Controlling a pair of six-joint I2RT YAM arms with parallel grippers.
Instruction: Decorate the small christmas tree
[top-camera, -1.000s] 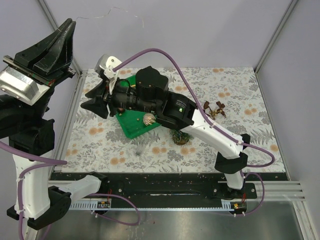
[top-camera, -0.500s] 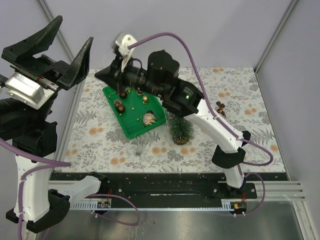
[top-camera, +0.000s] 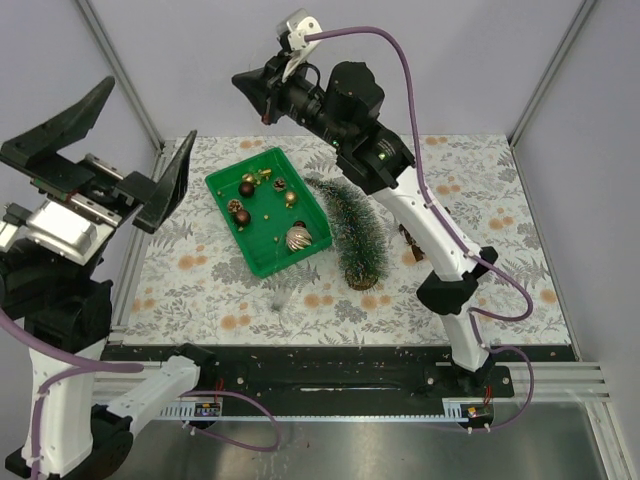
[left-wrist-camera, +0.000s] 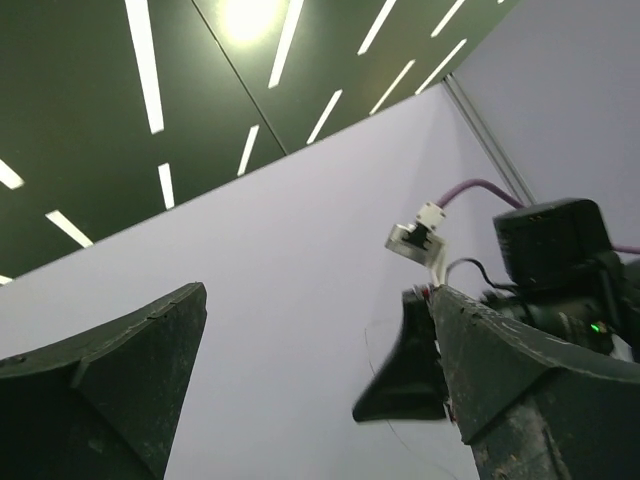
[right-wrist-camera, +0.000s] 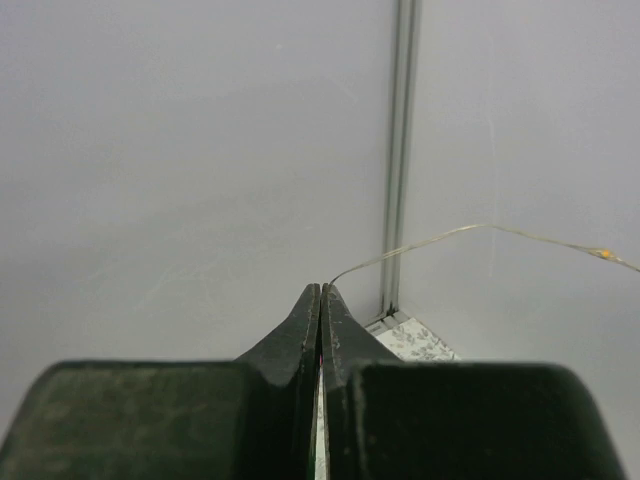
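The small christmas tree (top-camera: 352, 228) stands on its wooden disc just right of the green tray (top-camera: 262, 248). My right gripper (top-camera: 240, 79) is raised high over the back of the table, beyond the tray. Its jaws (right-wrist-camera: 321, 287) are pressed together on a thin light wire (right-wrist-camera: 450, 233), which runs off to the right with a small bead on it. My left gripper (top-camera: 120, 150) hangs high at the left edge, pointing up and away from the table. It stands wide open (left-wrist-camera: 320, 295) with nothing between its fingers.
The tray holds several small brown and gold baubles and a striped ball ornament (top-camera: 297, 238). A dark brown ornament (top-camera: 409, 240) lies behind the right arm's forearm. Grey walls and a metal corner post (right-wrist-camera: 397, 150) enclose the floral table (top-camera: 200, 290).
My right arm has moved from high over the tray to high at the back, its jaws closing on the wire. The left gripper has opened wide. The tree is now uncovered.
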